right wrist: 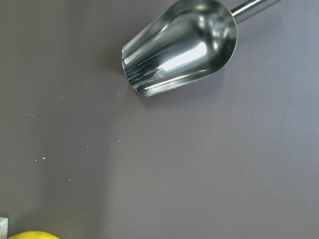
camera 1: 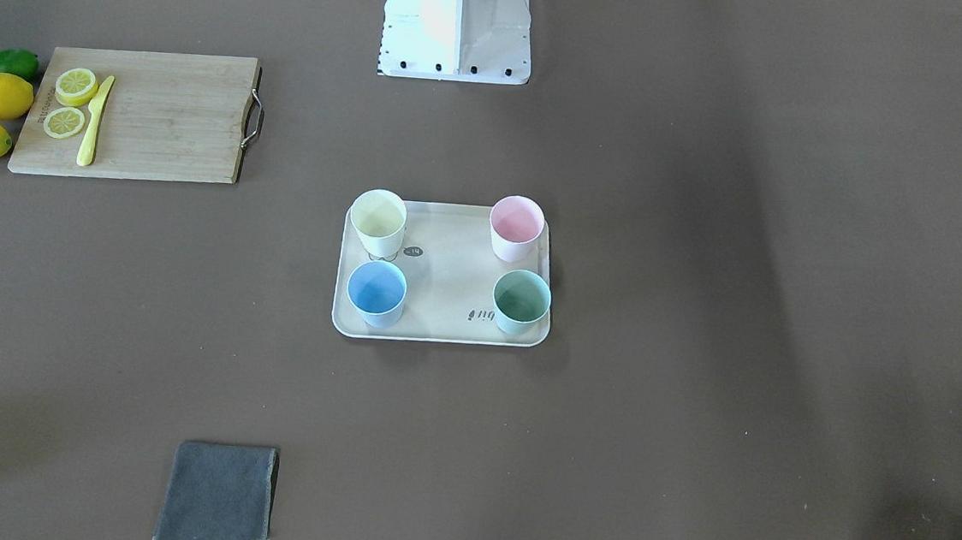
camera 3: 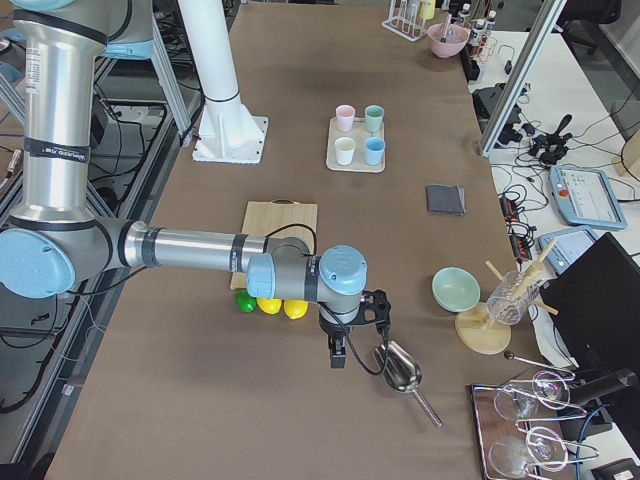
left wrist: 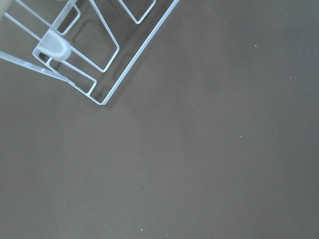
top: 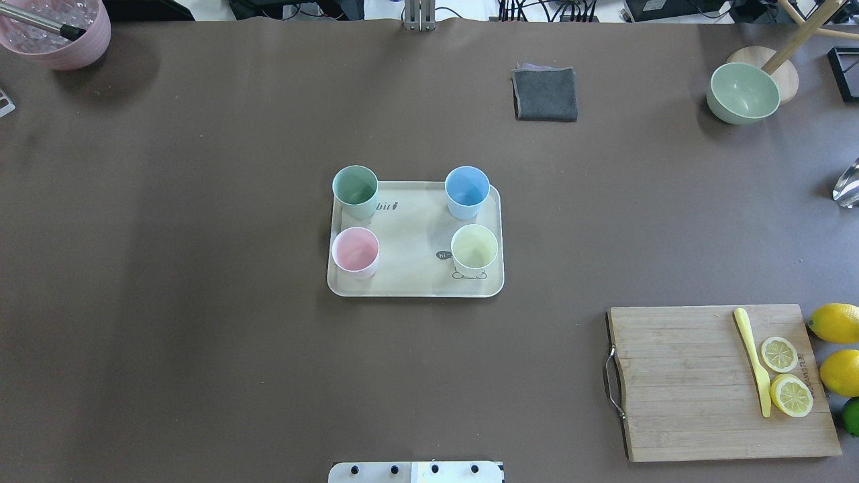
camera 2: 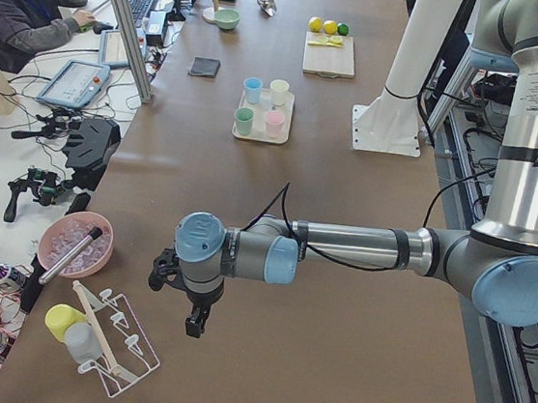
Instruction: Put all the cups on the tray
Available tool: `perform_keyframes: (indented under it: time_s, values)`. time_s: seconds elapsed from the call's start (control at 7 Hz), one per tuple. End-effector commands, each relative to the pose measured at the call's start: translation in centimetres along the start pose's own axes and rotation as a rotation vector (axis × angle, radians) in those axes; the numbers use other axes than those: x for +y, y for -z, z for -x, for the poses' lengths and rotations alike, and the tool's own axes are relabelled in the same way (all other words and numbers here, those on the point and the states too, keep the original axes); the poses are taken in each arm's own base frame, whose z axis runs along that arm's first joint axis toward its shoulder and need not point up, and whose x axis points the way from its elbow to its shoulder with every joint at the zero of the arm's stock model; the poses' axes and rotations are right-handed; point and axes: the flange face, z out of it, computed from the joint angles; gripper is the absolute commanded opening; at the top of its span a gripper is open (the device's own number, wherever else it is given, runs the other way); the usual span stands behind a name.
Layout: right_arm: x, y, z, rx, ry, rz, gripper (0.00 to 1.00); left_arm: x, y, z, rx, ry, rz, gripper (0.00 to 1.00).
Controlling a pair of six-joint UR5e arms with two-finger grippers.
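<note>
- Four cups stand upright on the tray (top: pixel 413 272), one near each corner: the green cup (top: pixel 356 190) and blue cup (top: pixel 467 190) along the far side, and the pink cup (top: pixel 356 251) and yellow cup (top: pixel 474 249) along the side nearer the robot.
- The cups stand apart from one another, and each base looks to sit inside the raised rim.
- The tray lies flat in the middle of the desk (top: pixel 201 268), well apart from the cutting board (top: pixel 711 382).
- The task looks incomplete, since a yellow cup and a whitish cup are off the tray at the wire rack and seem left to move.
- The left claw (camera 2: pixel 195 322) hangs over bare desk near a wire rack (left wrist: pixel 55 46), far from the tray. Only a side view shows it, so I cannot tell whether it is apart or together.
- The right claw (camera 3: pixel 338 356) hovers beside a metal scoop (right wrist: pixel 179 47), also far from the tray. Its state cannot be told either.
</note>
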Motion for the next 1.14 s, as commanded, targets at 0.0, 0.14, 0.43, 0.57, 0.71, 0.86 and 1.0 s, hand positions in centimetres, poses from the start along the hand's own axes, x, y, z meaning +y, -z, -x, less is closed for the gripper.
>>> perform_keyframes:
  time_s: [0.0, 0.14, 0.43, 0.57, 0.71, 0.86, 1.0]
  values:
    - [0.5, -0.2, -0.3, -0.003, -0.009, 0.004, 1.0, 2.1, 0.3, 2.2, 0.005, 0.064, 0.001, 0.98]
    - [0.7, -0.5, -0.5, -0.002, -0.013, 0.01, 1.0, 2.3, 0.0, 2.5, 0.003, 0.17, 0.008, 0.98]
    - [0.9, -0.6, -0.7, -0.004, -0.016, 0.013, 1.0, 1.7, 1.1, 1.2, 0.0, 0.284, -0.023, 0.98]
    - [0.9, -0.6, -0.7, -0.004, -0.016, 0.013, 1.0, 1.6, 1.4, 0.8, 0.0, 0.276, -0.028, 0.98]
    - [0.8, -0.6, -0.6, -0.004, -0.015, 0.012, 1.0, 1.5, 2.5, -0.3, -0.001, 0.254, -0.049, 0.98]
    - [0.8, -0.6, -0.6, -0.006, -0.013, 0.012, 1.0, 1.8, 3.3, -1.2, 0.0, 0.237, -0.066, 0.98]
    - [0.9, -0.6, -0.6, -0.007, -0.014, 0.013, 1.0, 2.0, 3.2, -1.2, 0.0, 0.238, -0.065, 0.98]
